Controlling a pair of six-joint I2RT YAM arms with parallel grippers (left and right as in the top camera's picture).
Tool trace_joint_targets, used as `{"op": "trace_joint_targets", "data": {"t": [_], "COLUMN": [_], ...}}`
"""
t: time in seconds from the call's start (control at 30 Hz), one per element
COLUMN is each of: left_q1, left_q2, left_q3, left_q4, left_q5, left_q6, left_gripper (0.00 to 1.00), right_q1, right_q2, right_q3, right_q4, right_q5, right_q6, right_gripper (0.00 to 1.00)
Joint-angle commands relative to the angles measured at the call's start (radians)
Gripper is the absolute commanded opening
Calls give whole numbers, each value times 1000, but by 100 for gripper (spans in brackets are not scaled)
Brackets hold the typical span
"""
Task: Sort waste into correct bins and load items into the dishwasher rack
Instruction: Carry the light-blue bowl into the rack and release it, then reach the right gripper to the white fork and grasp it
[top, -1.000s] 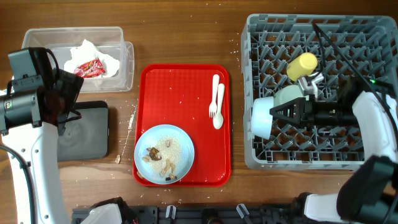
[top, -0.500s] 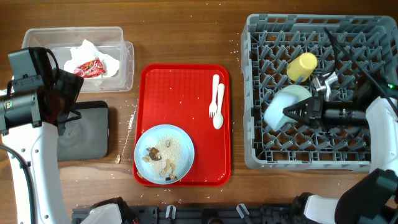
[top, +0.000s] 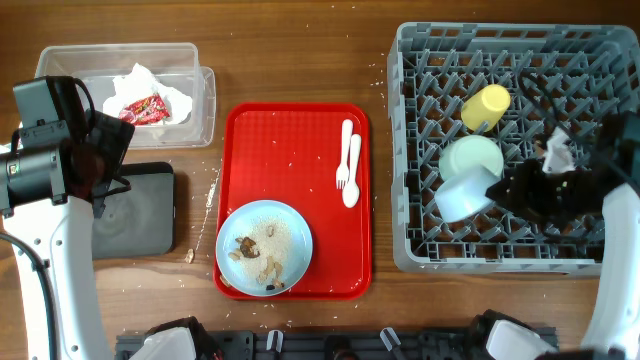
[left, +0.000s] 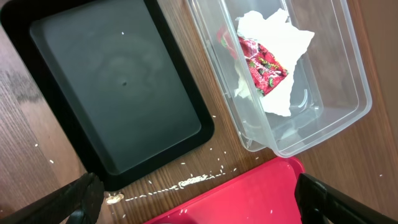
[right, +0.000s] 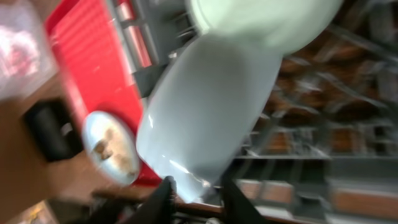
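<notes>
My right gripper (top: 497, 188) is opening at the rim of the light blue bowl (top: 462, 200), tilted over the grey dishwasher rack (top: 410, 255), just below the pale green bowl (top: 472, 155). In the right wrist view the fingers (right: 198, 190) straddle the bowl's edge (right: 205, 112). The yellow cup (top: 486, 105) lies in the rack. My left gripper (left: 199, 205) is open and empty above the edge of the black tray (left: 112, 81). The napkin (left: 273, 37) and red wrapper (left: 264, 65) lie in the clear tub (left: 348, 74).
On the red tray (top: 290, 150) lie the white fork (top: 345, 150), the spoon (top: 352, 190) and the light blue plate (top: 290, 230) with food scraps (top: 250, 252). Crumbs are scattered on the wood between the black tray (top: 140, 220) and the red tray.
My right gripper has carried the light blue bowl rightward from the rack's left edge to just below the green bowl. The left arm has not moved.
</notes>
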Motion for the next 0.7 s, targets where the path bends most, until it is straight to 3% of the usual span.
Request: {"op": "trace_joint_targets", "data": {"t": [0.0,0.07,0.23,0.4,0.47,0.6,0.67], "left_q1": [3,3,3,3,3,3,3], "left_q2": [-5,-5,-5,-5,-5,-5,-5], "left_q3": [-3,-3,-3,-3,-3,-3,-3], "left_q4": [3,3,3,3,3,3,3], "left_q5": [-13,-13,-13,-13,-13,-13,-13], "left_q6": [-9,-9,-9,-9,-9,-9,-9], "left_gripper": [100,100,100,100,100,100,100], "right_q1": [-4,-4,18,130,296,665,799], "right_q2": [-116,-150,-174,-177,-161,23,183], "right_q3": [74,120,121,121,124,225,383], "right_q4": [-20,-36,-1,55,99,97,14], "right_q5": [203,197,156,70,68,318,444], "right_q6": [123,127,140,141,202,385,435], "right_gripper": [60,63,58,57,56,57,64]}}
